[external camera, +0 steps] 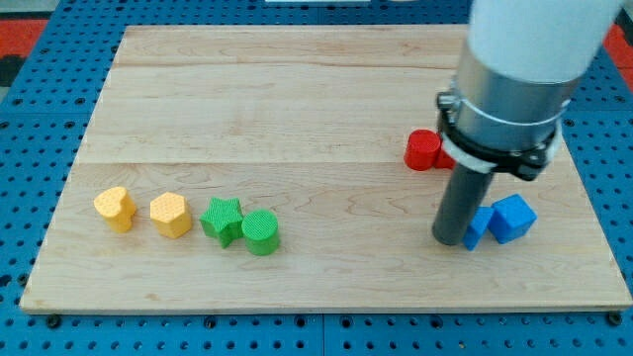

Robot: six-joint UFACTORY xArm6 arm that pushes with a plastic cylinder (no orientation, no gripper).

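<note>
My tip rests on the wooden board at the view's lower right. It touches the left side of a blue block that the rod partly hides. A blue cube sits right against that block on its right. Above the tip lies a red cylinder, and a second red block beside it is mostly hidden behind the arm's body.
Along the board's lower left runs a row: a yellow heart, a yellow hexagon, a green star and a green cylinder. The wooden board lies on a blue perforated table.
</note>
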